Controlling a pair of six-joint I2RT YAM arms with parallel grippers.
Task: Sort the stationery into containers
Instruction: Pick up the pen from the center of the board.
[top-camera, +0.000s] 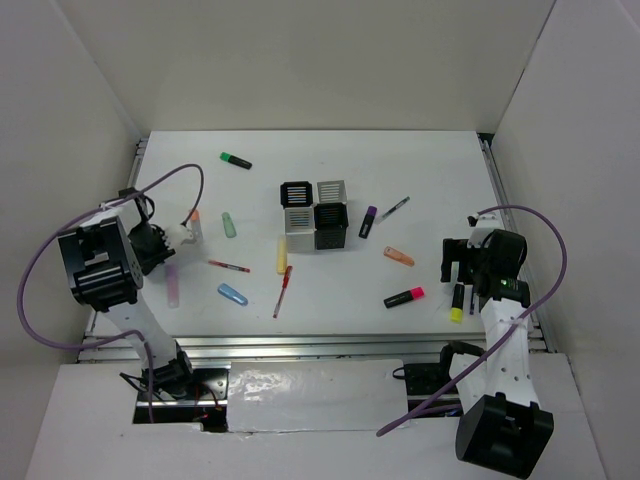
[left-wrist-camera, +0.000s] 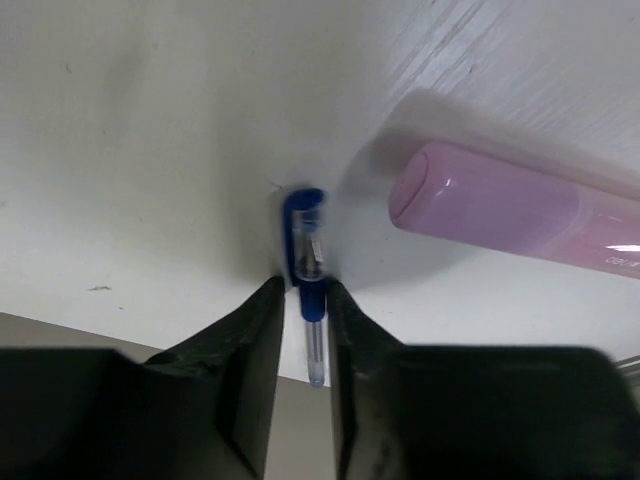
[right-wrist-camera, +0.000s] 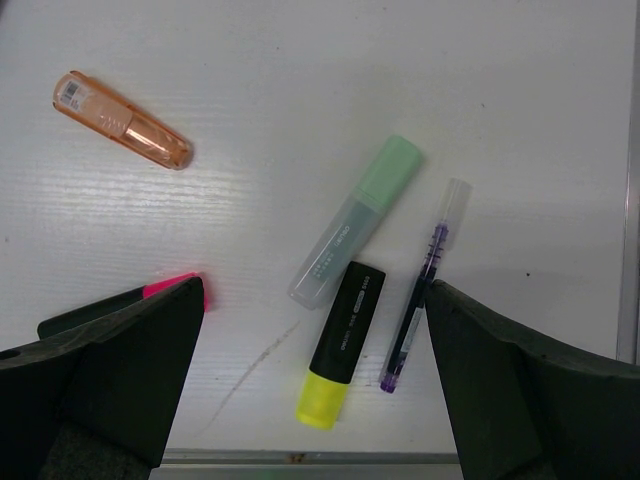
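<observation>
A: Entry one, the containers?
B: Block of four cups (top-camera: 315, 213), two black, two pale, mid-bench (top-camera: 430, 160); no pen shows above any rim in the top view; sorted count, as far as visible: none.

A: Loose stock?
B: A dozen or so pieces lying flat; among them a green-ended highlighter (top-camera: 236, 160); a yellow marker (top-camera: 281, 255); a red pen (top-camera: 229, 266); a blue marker (top-camera: 232, 294); a pink-ended highlighter (top-camera: 404, 297).

A: Left side?
B: Left fingers (left-wrist-camera: 250, 360) set close on a blue pen (left-wrist-camera: 305, 250), one at each side of its barrel, seemingly pinching it; pen lies by an edge of the bench, not lifted; lilac marker (left-wrist-camera: 510, 215) just beside.

A: Right side?
B: Right fingers (right-wrist-camera: 120, 360) spread wide, gripping nothing; below them a pale green marker (right-wrist-camera: 355, 220), a yellow-ended highlighter (right-wrist-camera: 340, 345), a violet pen (right-wrist-camera: 420, 290); an orange marker (right-wrist-camera: 125, 120) apart.

A: Progress?
B: Judged barely begun; first pick under way; nearly everything left to sort.
</observation>
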